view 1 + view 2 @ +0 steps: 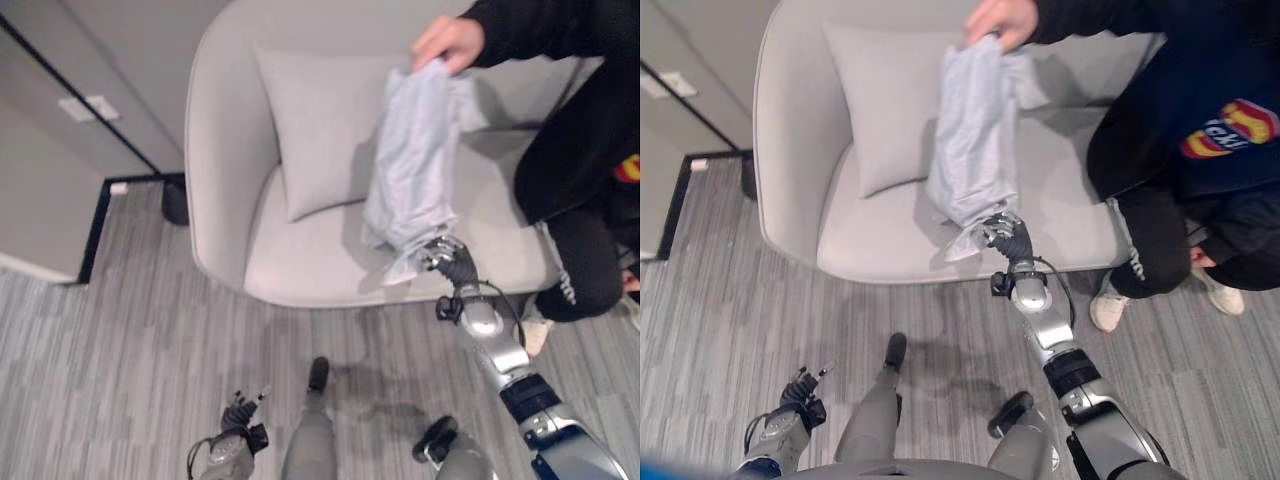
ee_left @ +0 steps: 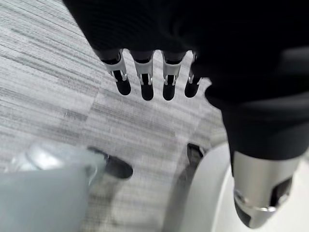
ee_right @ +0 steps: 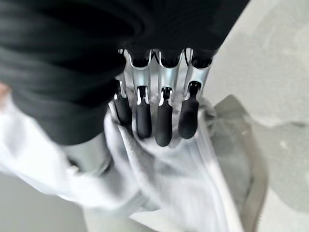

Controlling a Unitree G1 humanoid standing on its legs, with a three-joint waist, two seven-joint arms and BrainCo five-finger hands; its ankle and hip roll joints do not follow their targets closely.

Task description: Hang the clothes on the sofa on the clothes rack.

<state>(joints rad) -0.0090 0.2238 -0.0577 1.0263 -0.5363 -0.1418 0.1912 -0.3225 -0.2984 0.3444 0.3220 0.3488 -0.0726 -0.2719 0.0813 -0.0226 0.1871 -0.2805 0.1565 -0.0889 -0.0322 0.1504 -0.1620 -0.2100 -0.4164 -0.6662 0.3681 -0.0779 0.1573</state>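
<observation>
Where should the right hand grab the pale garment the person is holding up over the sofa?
Judging by its pose, at the bottom hem. The garment hangs bunched from the person's hand, its free end at the sofa seat's front. The right hand is there, coming from the front edge; fingers lie on cloth.

Sofa [image 1: 300,270] ahead on floor [image 1: 120,360]. Cushion [image 1: 320,130] upright against sofa back, left of garment [image 1: 410,170]. Garment hung over seat from person's hand [image 1: 447,42]; person seated on right part of sofa. Right hand [image 1: 452,262] at garment's lower end. Left hand [image 1: 238,415] low, near floor, well apart from sofa.
</observation>
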